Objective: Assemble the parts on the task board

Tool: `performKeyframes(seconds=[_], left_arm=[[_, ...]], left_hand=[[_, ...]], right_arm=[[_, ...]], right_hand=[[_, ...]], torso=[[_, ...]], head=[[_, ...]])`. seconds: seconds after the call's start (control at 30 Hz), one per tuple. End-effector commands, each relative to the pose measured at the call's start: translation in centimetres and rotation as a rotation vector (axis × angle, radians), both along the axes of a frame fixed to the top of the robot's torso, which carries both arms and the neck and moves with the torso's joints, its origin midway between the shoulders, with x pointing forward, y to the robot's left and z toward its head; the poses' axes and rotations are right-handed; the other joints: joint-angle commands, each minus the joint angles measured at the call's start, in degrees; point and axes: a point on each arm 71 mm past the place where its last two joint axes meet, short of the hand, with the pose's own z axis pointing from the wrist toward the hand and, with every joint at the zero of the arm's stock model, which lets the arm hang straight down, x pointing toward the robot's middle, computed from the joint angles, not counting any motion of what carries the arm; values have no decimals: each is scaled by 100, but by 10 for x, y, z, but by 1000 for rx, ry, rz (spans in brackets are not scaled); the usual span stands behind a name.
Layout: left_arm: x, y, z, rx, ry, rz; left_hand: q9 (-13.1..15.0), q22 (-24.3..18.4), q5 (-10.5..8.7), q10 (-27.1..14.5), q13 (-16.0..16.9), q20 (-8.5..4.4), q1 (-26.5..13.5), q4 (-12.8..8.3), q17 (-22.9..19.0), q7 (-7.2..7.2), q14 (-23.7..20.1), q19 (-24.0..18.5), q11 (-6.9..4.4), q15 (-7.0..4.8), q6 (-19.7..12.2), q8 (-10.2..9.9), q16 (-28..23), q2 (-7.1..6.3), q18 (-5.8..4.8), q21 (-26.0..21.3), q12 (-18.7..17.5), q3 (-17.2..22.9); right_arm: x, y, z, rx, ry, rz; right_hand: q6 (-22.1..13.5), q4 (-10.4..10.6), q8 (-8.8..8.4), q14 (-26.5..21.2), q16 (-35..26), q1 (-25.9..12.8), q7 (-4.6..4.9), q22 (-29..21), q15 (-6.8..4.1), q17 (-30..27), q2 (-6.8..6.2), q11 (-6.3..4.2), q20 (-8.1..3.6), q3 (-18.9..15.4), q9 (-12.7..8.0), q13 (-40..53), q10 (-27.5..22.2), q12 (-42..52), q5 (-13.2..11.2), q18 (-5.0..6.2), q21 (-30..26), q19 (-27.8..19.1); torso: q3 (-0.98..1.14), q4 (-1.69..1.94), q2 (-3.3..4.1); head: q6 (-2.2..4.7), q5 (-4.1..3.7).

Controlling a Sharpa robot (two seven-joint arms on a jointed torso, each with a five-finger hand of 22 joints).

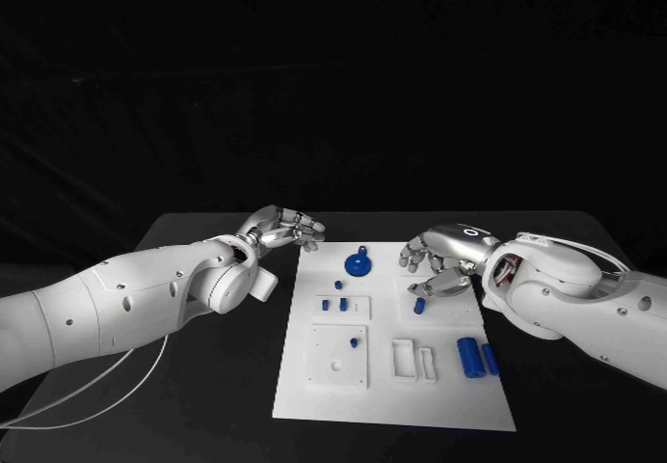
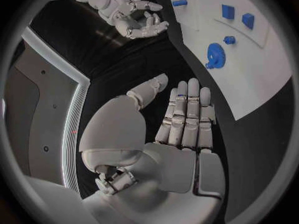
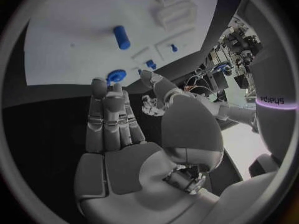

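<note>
The white task board (image 1: 403, 395) lies mid-table. A blue gear (image 1: 359, 263) rests near its far edge, two small blue pegs (image 1: 335, 304) stand in a raised white block, and a blue pin (image 1: 418, 306) sits beside them. Two blue cylinders (image 1: 478, 357) lie near the board's right edge. My left hand (image 1: 285, 230) hovers off the board's far left corner, its fingers (image 2: 187, 119) stretched out and holding nothing. My right hand (image 1: 438, 256) hangs over the far right of the board, just beyond the blue pin, and its fingers (image 3: 112, 119) are extended and hold nothing. In the wrist views the gear (image 2: 215, 55) (image 3: 116, 76) lies ahead of the fingertips.
White fixture blocks (image 1: 413, 360) and a square plate with a small blue piece (image 1: 355, 340) take up the board's near half. A white cable (image 1: 84, 400) loops over the black table at the left. Bare table flanks the board on both sides.
</note>
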Motion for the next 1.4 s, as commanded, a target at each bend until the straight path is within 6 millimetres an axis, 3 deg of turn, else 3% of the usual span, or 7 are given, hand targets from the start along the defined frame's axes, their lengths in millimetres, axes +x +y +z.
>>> performKeyframes(seconds=[0.03, 0.13, 0.3, 0.37, 0.77, 0.93, 1.4], left_arm=[[0, 0, 1, -9, -3, -9], [0, 0, 1, -8, -5, -7], [0, 1, 1, -8, -5, -4], [1, 2, 1, -7, -5, -4], [1, 2, 1, -7, -4, -4], [1, 3, 1, -6, -3, -2], [1, 3, 1, -7, -8, 1]], left_hand=[[-1, 10, 24, -22, -9, 15, 25, 3, 10, -7, 20, -24, 33, 0, -47, 17, -39, 32, 40, -27, 17, -34], [-1, 11, 24, -21, -9, 15, 26, 2, 12, -8, 21, -25, 33, 0, -46, 17, -41, 32, 40, -28, 18, -34], [-1, 11, 24, -20, -9, 15, 26, 3, 14, -8, 20, -25, 33, 0, -46, 18, -44, 33, 40, -29, 19, -34], [-1, 12, 24, -20, -10, 16, 26, 3, 15, -8, 20, -25, 33, 1, -45, 19, -46, 33, 39, -30, 19, -34], [-1, 14, 24, -20, -11, 17, 25, 6, 21, -8, 18, -27, 33, 2, -45, 20, -54, 37, 38, -33, 21, -35], [-1, 18, 23, -24, -15, 21, 13, 13, 29, -7, 11, -32, 35, 7, -47, 21, -70, 38, 35, -39, 20, -40], [-1, 26, 27, -24, -20, 26, -3, 26, 48, -7, 11, -38, 35, 12, -48, 24, -92, 54, 33, -48, 23, -44]], right_arm=[[0, -6, -9, -118, -6, -14], [-3, -9, -15, -133, 10, -16], [-8, -11, -23, -138, 35, -10], [-9, -11, -25, -139, 41, -7], [-11, -11, -37, -165, 45, -5], [-11, -9, -38, -166, 42, -1], [-13, -1, -42, -160, 43, 19]], right_hand=[[9, 11, 39, -27, 34, -36, -21, 4, 42, 8, -43, 18, -26, -41, -10, -24, -41, -29, -62, 125, 0, 51], [1, 38, 40, -49, 46, -79, -34, 1, 57, 2, -91, 34, -21, -98, -17, -54, -76, -33, -163, 125, -15, 40], [-65, 118, 33, -107, 66, -264, -175, -17, 69, -12, -221, 39, -18, -291, -29, -111, -116, -23, -1311, 125, -70, -7], [-67, 160, 39, -118, 72, -345, -172, -25, 66, -19, -273, 41, -13, -335, -31, -125, -113, -16, -1432, 125, -87, -12], [84, 104, 136, -123, 99, -59, -119, -32, 4, -46, -79, -23, -37, -190, -9, -123, 80, 85, -1404, 125, -111, 7], [341, 170, 249, -118, 99, 322, -147, -8, -84, -98, 49, -115, -2, 233, -1, -41, 363, 234, -1965, 125, -112, 10], [651, 648, 368, -94, 154, 546, -268, 78, -198, -143, -4, -233, -6, 1413, 5, 155, 661, 398, -1994, 125, -68, 58]], torso=[[3, 4, 3], [8, 4, 4], [8, 7, 4], [9, 4, 3], [4, 16, 6], [0, 13, 7], [2, 10, 6]], head=[[10, -23], [12, -31], [8, -38], [7, -42], [-3, -71], [-5, -107], [-29, -93]])
